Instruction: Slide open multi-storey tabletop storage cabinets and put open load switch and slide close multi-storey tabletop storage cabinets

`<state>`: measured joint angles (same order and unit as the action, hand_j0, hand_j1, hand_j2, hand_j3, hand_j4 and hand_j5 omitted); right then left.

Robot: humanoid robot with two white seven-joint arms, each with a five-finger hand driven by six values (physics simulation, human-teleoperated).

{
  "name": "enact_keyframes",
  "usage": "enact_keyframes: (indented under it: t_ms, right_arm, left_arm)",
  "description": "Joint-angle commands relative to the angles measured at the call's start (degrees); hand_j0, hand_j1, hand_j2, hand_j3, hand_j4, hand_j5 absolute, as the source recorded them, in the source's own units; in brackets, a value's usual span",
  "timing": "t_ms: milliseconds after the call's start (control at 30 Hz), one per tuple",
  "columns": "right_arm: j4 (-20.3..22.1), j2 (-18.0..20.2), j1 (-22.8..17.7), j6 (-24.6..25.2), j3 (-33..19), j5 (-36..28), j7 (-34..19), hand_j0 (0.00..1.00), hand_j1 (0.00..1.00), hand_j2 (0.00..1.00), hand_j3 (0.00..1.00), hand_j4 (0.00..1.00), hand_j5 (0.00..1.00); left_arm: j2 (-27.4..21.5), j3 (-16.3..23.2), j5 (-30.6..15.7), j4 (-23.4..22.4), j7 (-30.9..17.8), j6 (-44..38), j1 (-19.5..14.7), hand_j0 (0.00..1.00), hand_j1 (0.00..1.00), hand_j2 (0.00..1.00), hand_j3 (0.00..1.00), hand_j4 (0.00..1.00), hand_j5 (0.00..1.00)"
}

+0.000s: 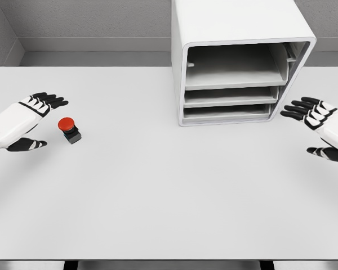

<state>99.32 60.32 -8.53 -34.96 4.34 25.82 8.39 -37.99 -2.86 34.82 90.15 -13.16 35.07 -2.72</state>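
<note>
1. Head view looks down on a pale grey worktop (169, 214) that fills most of the picture, with grey walls behind it.
2. At the far edge, right of the middle, stands a white storage cabinet (236, 22) with rounded corners, its open front facing the camera.
3. Inside the cabinet three shallow trays sit stacked one above another: the top tray (234, 76) has the tallest gap over it, the middle tray (231, 98) and the bottom tray (225, 112) lie closer together.
4. All three trays sit inside the frame; none juts out past the front edge.
5. On the left part of the worktop stands the load switch (69, 129), a small dark block topped by a round red button. It is well apart from the cabinet.
6. The left robot hand (31, 121) comes in from the left edge, white with black fingers. Its fingers are spread and hold nothing; the four fingers reach above the switch and the thumb lies lower, with the switch just beside the gap between them, not touched.
7. The right robot hand (321, 126) comes in from the right edge, near the cabinet's right side but apart from it, fingers likewise spread and holding nothing.
</note>
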Motion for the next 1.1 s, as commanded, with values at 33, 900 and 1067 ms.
enact_keyframes:
  t_ms: [33,900,1067]
  right_arm:
    - [1.0,0.2,0.1,0.0,0.4,-0.1,0.0,1.0,1.0,1.0,1.0,1.0,1.0]
    - [0.9,-4.8,17.3,0.0,13.6,1.8,-2.1,0.79,0.79,0.79,0.79,0.79,0.79]
    - [0.8,-8.7,18.1,0.0,13.9,0.6,-6.9,0.79,0.79,0.79,0.79,0.79,0.79]
  left_arm:
    - [0.0,-0.2,-0.4,-0.2,-0.5,-0.1,-0.1,1.0,1.0,1.0,1.0,1.0,1.0]
    - [-2.1,12.4,-7.0,-7.4,-21.8,-0.1,-15.6,1.0,1.0,1.0,1.0,1.0,1.0]
    - [-4.5,14.7,-7.0,-7.9,-21.8,-0.1,-16.9,1.0,1.0,1.0,1.0,1.0,1.0]
